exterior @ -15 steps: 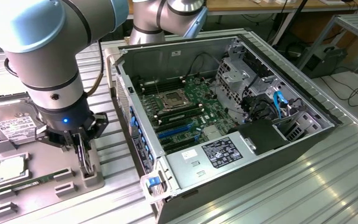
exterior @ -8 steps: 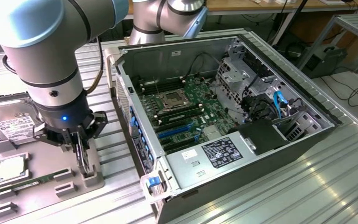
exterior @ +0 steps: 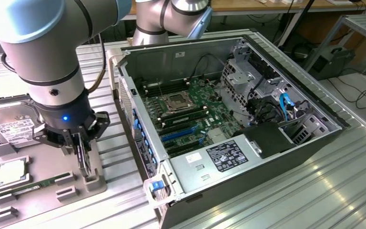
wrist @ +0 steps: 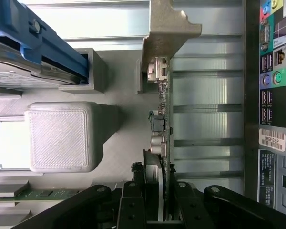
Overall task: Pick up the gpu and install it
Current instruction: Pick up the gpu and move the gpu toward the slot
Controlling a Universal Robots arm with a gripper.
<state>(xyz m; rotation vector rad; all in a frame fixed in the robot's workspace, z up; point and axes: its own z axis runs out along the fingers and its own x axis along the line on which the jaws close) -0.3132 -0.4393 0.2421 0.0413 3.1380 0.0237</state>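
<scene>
An open computer case lies on the ribbed metal worktop. At the exterior view's left, a grey tray holds a hard drive and a memory stick.

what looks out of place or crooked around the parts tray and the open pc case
Nothing stands out. The gpu stands upright on edge in its tray slot with the gripper closed on it; the open case looks undamaged.
</scene>
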